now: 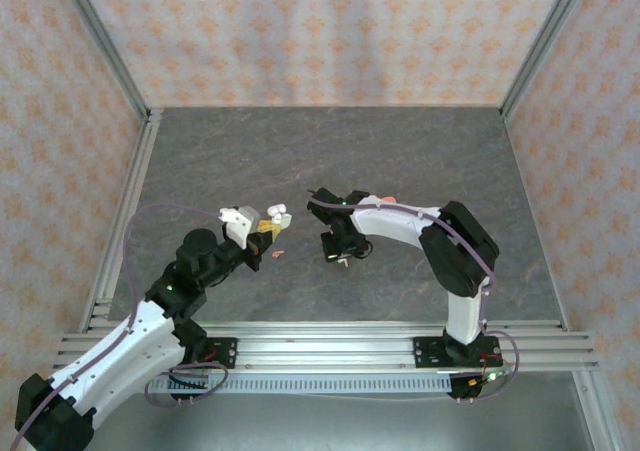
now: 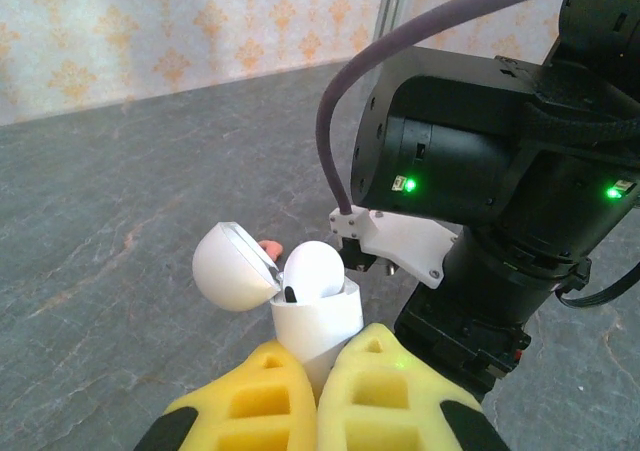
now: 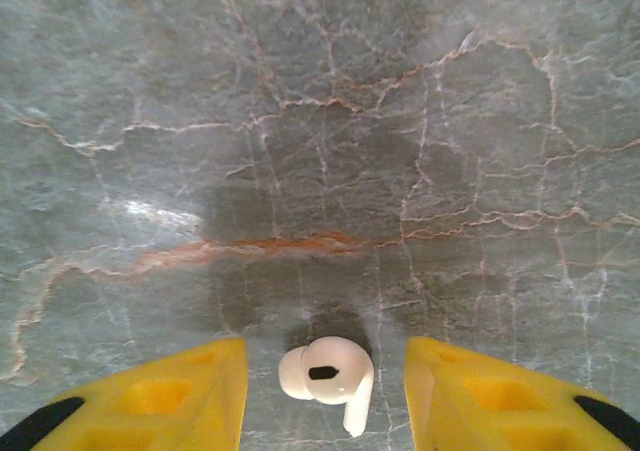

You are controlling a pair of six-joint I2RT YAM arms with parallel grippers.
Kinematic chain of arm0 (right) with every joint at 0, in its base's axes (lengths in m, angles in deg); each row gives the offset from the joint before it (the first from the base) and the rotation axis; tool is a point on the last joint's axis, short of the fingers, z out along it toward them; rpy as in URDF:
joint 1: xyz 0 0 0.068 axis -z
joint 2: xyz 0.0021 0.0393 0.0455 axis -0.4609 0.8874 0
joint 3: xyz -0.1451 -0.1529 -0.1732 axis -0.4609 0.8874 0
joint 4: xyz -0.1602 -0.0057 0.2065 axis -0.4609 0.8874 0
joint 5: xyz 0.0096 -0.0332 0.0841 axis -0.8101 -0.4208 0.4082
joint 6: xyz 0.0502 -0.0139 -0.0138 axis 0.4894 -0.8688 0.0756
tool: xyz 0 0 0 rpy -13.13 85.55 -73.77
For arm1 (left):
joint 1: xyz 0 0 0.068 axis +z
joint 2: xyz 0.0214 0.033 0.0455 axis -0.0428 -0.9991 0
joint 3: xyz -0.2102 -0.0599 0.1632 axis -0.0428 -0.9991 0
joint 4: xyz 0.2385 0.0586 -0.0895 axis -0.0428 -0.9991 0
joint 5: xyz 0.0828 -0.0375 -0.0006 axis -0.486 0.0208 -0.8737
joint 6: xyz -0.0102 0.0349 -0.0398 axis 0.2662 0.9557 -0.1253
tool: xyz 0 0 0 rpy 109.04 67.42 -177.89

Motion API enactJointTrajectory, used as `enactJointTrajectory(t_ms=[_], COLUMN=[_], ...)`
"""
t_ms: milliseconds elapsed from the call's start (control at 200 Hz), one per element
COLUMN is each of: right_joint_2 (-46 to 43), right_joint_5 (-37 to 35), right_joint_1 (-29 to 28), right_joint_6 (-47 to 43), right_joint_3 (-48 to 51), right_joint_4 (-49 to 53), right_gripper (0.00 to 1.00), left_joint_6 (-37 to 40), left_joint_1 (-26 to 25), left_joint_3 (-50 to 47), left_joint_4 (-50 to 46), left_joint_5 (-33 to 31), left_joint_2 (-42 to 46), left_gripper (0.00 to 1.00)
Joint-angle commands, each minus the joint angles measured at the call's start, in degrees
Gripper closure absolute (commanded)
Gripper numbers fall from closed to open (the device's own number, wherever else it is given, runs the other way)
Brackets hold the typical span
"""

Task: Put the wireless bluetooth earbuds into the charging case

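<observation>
Rail (image 1: 330,336): I see both arm bases bolted to this aluminium strip at the near edge.
Left pincer (image 2: 322,371): clamped fully on the lower body of the white charging case (image 2: 318,323), which it holds mouth-end up.
Lid (image 2: 230,269): hinged open, swung to the left in my left wrist view.
Seated earbud (image 2: 312,269): its white rounded head sits in the case's mouth, just beside the lid.
Right pincer (image 3: 325,343): pointing down at the table, its yellow fingers partly apart, gripping nothing.
Loose white earbud (image 3: 328,373): lies on the table between the right fingers, touching neither.
Coral-pink earbud (image 1: 278,255): on the table between the two pincers, just on the near side of the held case.
Pink speck (image 2: 268,247): peeks out past the lid; I cannot tell what it is.
Table (image 1: 330,151): grey marbled slab running to the back.
Walls (image 1: 320,31): orange-patterned paper closes the far side.
</observation>
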Motion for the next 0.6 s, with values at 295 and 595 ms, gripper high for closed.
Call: enactJointTrajectory(t_ms=[295,595], right_joint_2=[2.33,1.47], right_joint_5=[-0.55,0.45], right_joint_1=[-0.14,-0.19], right_joint_6=[-1.80,-0.45], right_joint_3=[-1.21,-1.32], right_joint_4=[2.82,3.69], right_gripper=[0.59,0.71], left_joint_6=[0.73,0.52], left_joint_1=[-0.13,-0.15], left_joint_3=[2.14,1.98], left_joint_4=[2.13,1.52], left_joint_5=[1.51,1.48], left_joint_2=[0.26,1.20], left_gripper=[1.00,1.00])
